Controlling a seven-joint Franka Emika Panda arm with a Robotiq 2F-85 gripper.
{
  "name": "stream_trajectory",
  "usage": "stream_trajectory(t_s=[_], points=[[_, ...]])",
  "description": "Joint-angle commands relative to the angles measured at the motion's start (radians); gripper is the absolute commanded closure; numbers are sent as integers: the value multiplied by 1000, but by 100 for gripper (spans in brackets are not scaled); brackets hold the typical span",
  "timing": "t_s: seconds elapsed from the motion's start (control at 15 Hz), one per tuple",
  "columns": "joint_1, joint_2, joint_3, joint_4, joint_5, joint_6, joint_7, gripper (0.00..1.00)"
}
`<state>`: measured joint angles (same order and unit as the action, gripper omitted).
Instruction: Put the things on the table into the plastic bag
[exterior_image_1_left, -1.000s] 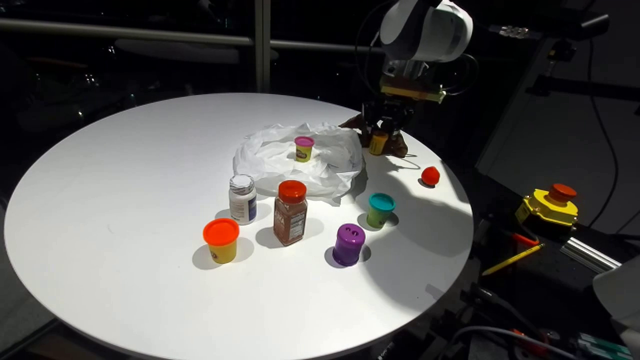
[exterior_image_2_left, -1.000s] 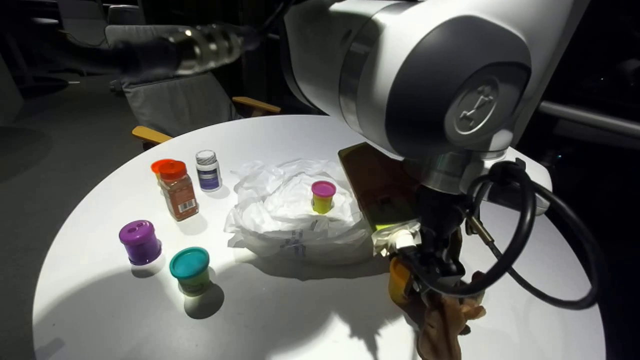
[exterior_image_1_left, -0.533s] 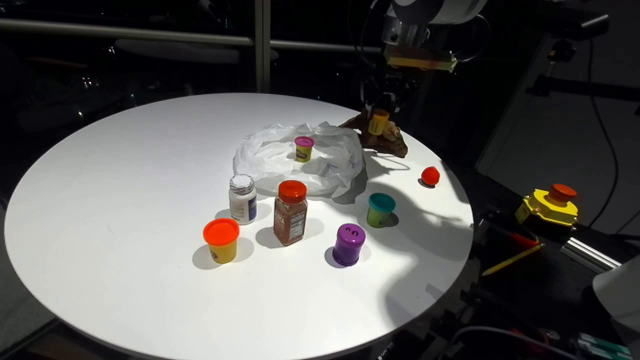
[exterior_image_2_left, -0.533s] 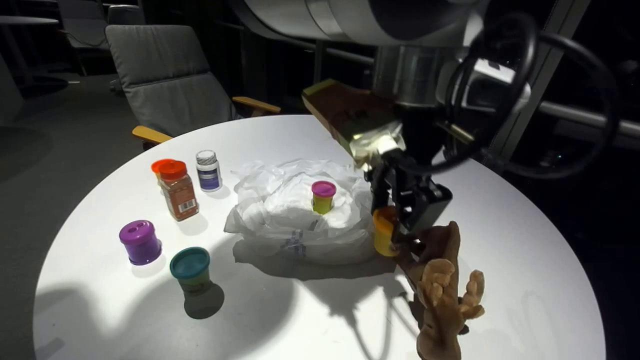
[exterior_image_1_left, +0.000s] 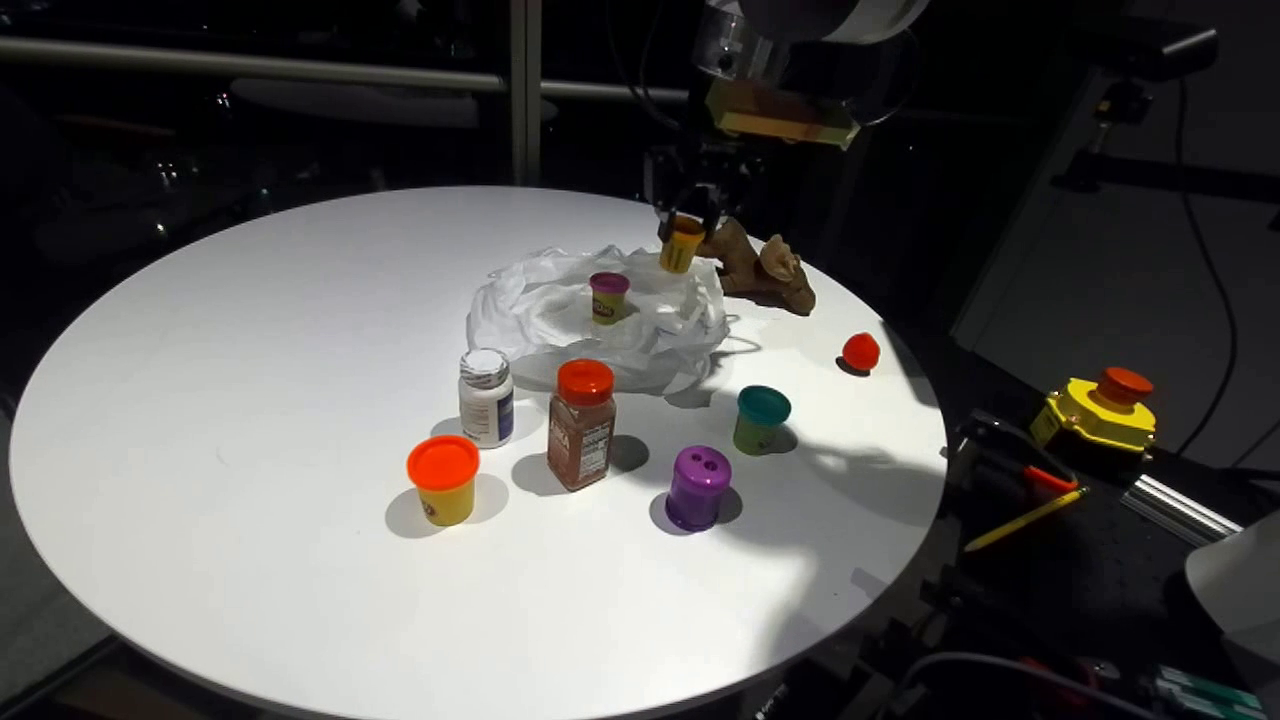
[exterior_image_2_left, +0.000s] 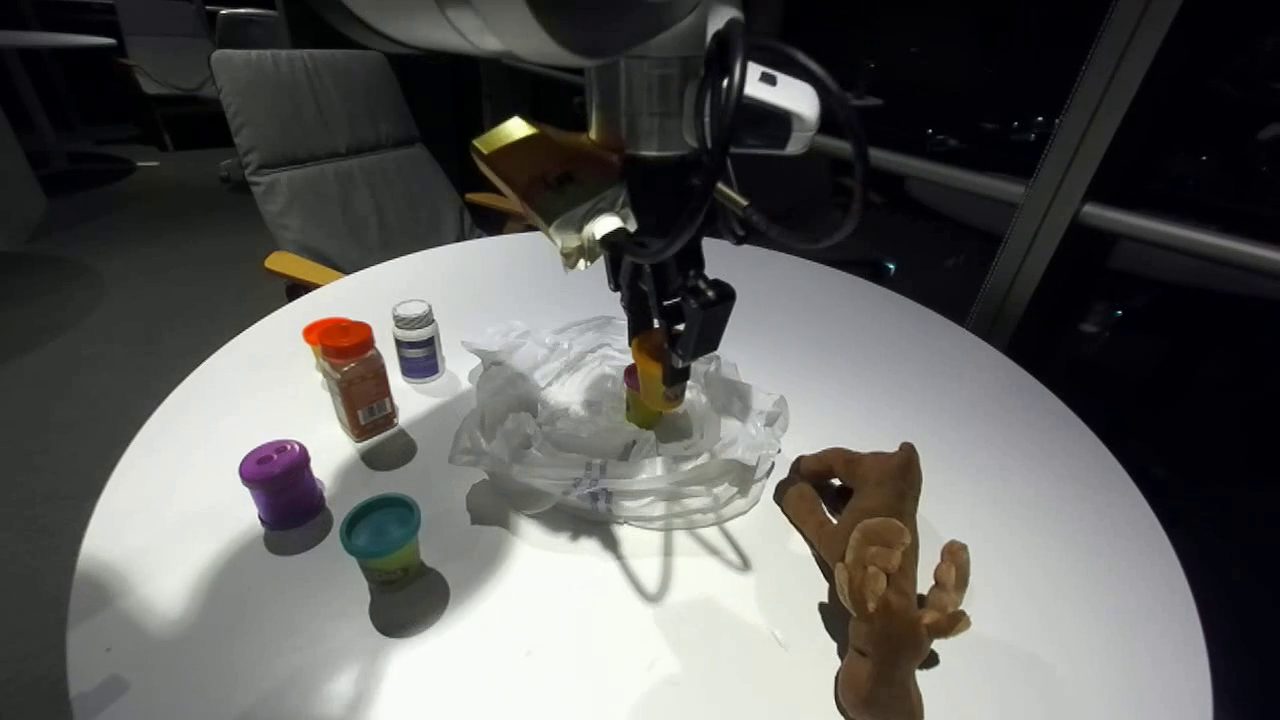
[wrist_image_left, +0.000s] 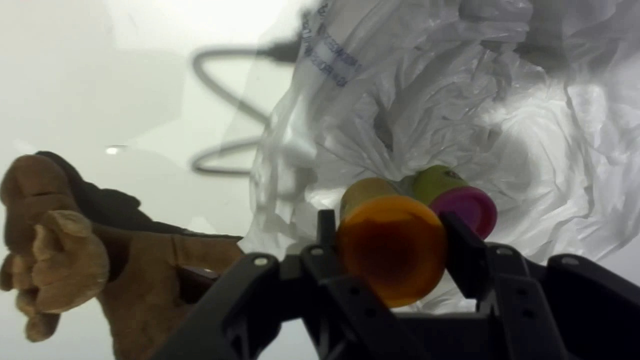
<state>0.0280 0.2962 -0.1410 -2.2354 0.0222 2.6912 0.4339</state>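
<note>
Crinkled, translucent plastic bag (exterior_image_2_left: 620, 490), glossy plastic purple container (exterior_image_1_left: 698, 490), smooth, faintly shiny tabletop (exterior_image_1_left: 250, 350), matt brown toy (exterior_image_2_left: 893, 610)

Round white table (exterior_image_1_left: 280, 570): plastic bag (exterior_image_1_left: 545, 322), brown figure (exterior_image_2_left: 885, 575), red object (exterior_image_1_left: 861, 352). Upright: bottle (exterior_image_1_left: 486, 405), jar (exterior_image_1_left: 581, 430), purple container (exterior_image_1_left: 697, 490), teal-lidded tub (exterior_image_1_left: 761, 422), orange-lidded tub (exterior_image_1_left: 444, 482).

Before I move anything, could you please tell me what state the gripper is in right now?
Gripper: closed, holding a yellow tub with an orange lid.
</note>
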Motion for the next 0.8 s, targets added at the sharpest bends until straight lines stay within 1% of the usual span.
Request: stream_trajectory(t_s=[0.0, 0.27, 0.47, 0.53, 0.6, 0.73], points=[[23, 85, 4, 18, -22, 136, -7, 71], [70, 198, -41, 50, -25, 234, 4, 71], [94, 264, -76, 75, -9, 268, -3, 71], [100, 268, -84, 78, -3, 270, -7, 32], [100, 262, -87, 78, 3, 283, -17, 20], [98, 204, -96, 40, 2, 289, -34, 7]])
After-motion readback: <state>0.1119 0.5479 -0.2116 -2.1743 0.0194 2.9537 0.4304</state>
